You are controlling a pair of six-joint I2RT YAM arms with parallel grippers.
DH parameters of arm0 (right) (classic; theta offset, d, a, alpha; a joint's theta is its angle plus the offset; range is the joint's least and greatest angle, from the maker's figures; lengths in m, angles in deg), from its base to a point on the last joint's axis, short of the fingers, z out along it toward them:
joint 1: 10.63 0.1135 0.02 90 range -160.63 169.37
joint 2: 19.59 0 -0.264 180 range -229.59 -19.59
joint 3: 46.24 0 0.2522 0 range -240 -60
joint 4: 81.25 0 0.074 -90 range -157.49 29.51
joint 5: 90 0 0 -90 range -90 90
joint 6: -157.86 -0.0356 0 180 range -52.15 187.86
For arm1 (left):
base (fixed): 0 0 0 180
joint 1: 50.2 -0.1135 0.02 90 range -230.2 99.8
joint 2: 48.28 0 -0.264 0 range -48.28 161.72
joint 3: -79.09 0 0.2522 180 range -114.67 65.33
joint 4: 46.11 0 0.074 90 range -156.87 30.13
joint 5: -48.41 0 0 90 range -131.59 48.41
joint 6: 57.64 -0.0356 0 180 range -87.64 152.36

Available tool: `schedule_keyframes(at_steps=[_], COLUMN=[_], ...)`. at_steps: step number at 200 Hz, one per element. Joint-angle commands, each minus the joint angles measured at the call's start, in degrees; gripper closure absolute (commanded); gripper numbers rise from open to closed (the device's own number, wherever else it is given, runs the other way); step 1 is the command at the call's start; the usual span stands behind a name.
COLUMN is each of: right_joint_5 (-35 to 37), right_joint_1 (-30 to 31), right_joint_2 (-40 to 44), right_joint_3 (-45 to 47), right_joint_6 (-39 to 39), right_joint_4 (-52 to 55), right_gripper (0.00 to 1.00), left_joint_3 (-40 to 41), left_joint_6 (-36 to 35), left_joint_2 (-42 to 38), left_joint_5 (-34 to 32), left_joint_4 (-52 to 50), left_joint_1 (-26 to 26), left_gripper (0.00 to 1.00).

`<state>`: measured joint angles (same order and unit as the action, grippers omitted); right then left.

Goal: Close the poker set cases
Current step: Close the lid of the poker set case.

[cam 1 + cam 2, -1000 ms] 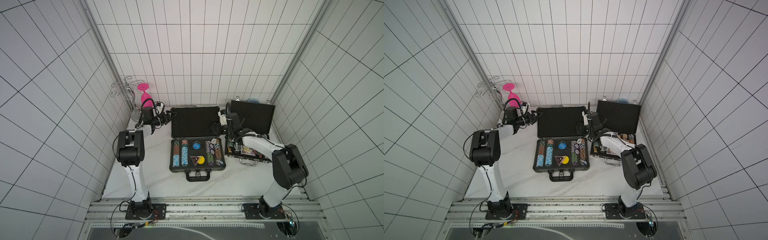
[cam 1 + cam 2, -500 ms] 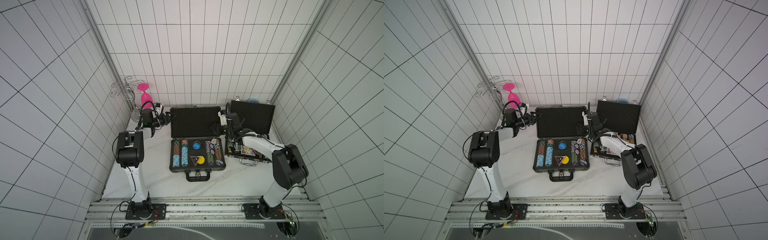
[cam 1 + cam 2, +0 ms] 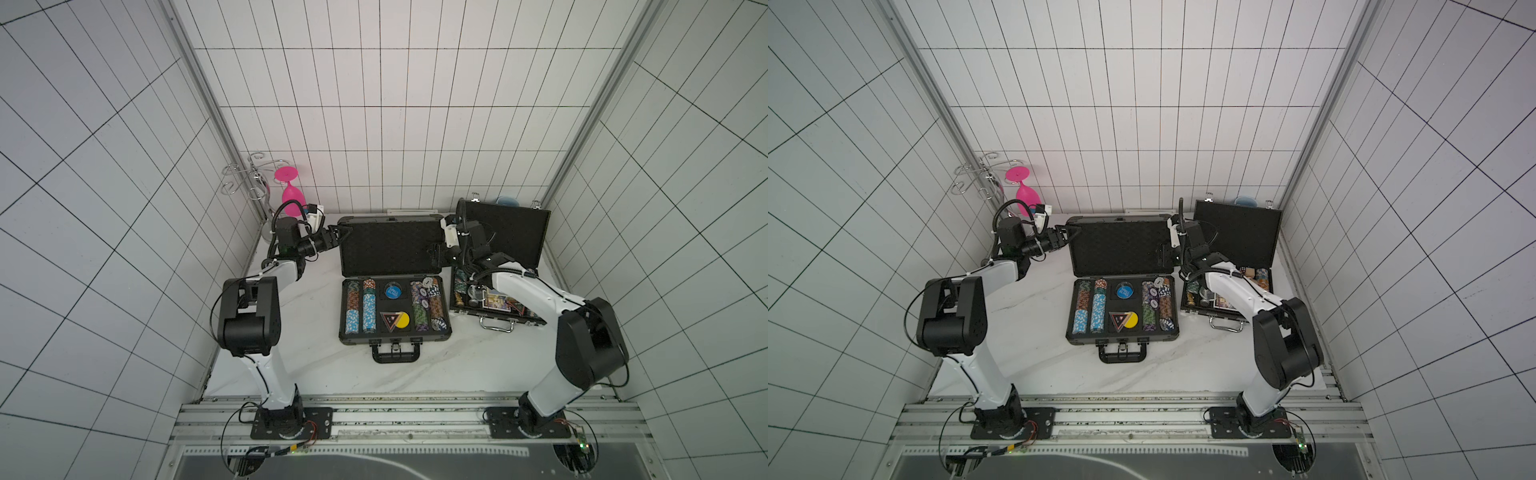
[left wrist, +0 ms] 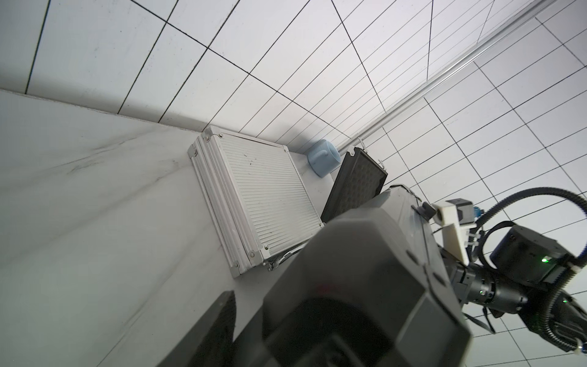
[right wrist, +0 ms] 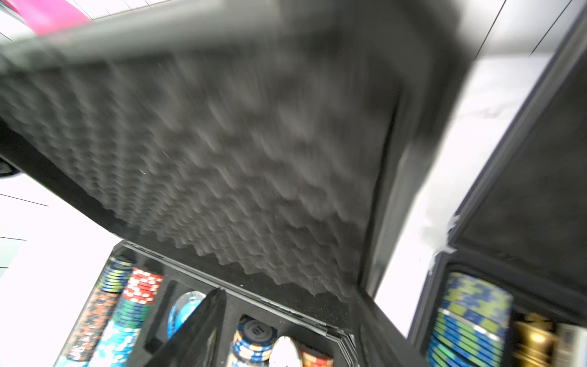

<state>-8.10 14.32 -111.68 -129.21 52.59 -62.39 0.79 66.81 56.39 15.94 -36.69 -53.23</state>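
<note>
While the lid [image 3: 390, 245] of the wide grey case [image 3: 395, 309] stands upright in the middle of the bench [image 3: 316, 340], my left fingers [image 3: 337, 232] have crept up to its upper corner. They are spread, not pinching. My right fingers [image 5: 197, 327], also spread, flank the opposite edge, so I judge we're set to push it down. Only the silver case [image 4: 260, 197] behind is shut. One chip [image 5: 254, 332] seems to read 10.

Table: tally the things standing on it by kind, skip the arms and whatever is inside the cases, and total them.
Poker cases: 3 (dark grey case, black case, silver case)
Glasses: 1 (pink glass, hanging upside down on the rack)
Mugs: 1 (blue mug)
Racks: 1 (wire rack)
Total: 6
</note>
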Motion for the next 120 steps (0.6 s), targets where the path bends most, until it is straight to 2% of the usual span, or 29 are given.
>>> schedule_keyframes(at_steps=[1, 23, 46, 74, 102, 120], right_joint_5=[3.15, 5.93, 6.79, 4.05, 0.19, -1.59], right_joint_1=[0.74, 0.65, 0.08, -0.44, -1.63, -2.05], right_joint_2=[5.5, 6.67, 3.42, -5.92, -17.6, -22.11], right_joint_3=[-8.94, -14.19, -21.88, -35.45, -49.67, -54.43], right_joint_6=[2.28, 4.41, 7.08, 10.91, 13.88, 14.81], right_joint_4=[4.72, 8.78, 12.19, 19.48, 27.41, 29.85], right_gripper=[0.36, 0.36, 0.36, 0.37, 0.37, 0.38], left_joint_3=[0.26, 0.85, 2.58, 3.83, 4.67, 5.07], left_joint_6=[-2.74, -7.44, -9.17, -12.57, -12.95, -13.82], left_joint_2=[-5.79, -8.03, -10.58, -11.84, -12.07, -12.71], left_joint_5=[5.56, 3.55, 2.9, 2.39, 2.01, 1.36], left_joint_4=[-4.47, -10.32, -11.79, -15.34, -15.75, -16.9], left_joint_1=[2.61, 3.44, 3.54, 3.8, 3.91, 3.99], left_gripper=[0.3, 0.31, 0.31, 0.31, 0.31, 0.31])
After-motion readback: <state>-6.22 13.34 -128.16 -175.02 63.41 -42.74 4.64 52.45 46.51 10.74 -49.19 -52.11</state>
